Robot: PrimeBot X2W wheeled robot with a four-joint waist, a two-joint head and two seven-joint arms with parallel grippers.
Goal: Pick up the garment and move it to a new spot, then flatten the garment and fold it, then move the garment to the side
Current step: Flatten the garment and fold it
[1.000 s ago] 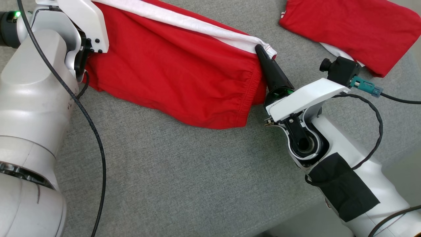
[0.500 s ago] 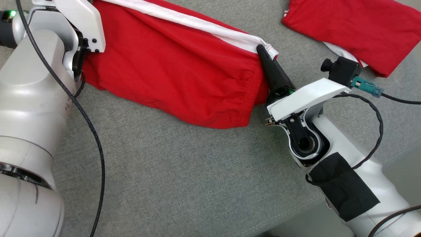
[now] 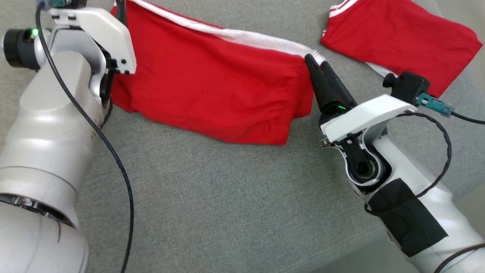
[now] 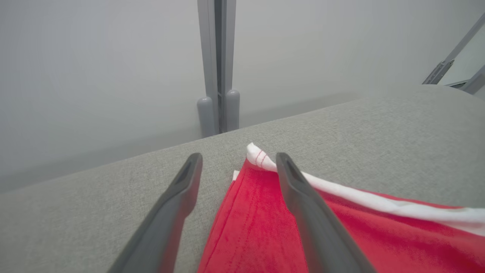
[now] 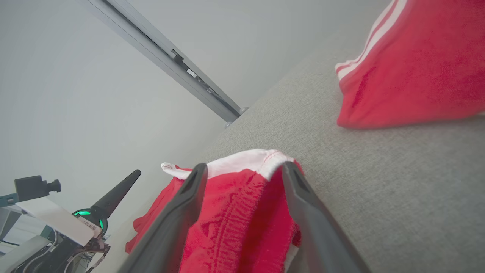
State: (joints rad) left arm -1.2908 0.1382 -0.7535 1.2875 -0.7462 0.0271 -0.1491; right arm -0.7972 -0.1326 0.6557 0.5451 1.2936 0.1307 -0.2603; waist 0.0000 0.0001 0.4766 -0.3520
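Red garment (image 3: 212, 94) lies spread lengthwise across the grey fabric surface (image 3: 212, 197), with a white band (image 3: 246, 36) running along its far edge. Its body is mostly smooth, with only soft creases, and the end nearer the right arm shows a gathered, stitched hem. Left gripper (image 4: 238, 159): the left wrist view shows both fingers standing well apart and low over the surface; the garment's white-tipped corner sits between them, with red cloth passing under the right-hand finger in that view. Nothing is clamped. Right gripper (image 3: 316, 61): it sits at the opposite end of the garment, at the corner where the white band meets the gathered hem. The right wrist view shows its fingers likewise spread wide, with the hem bunched between them and not pinched. Whether either fingertip touches the cloth cannot be told. A second red garment (image 3: 398, 38), white-striped at one edge, lies apart on the same surface beyond the right arm. A black cable (image 3: 113, 159) trails along the left arm. A grey post (image 4: 216, 64) stands against the pale wall behind the surface
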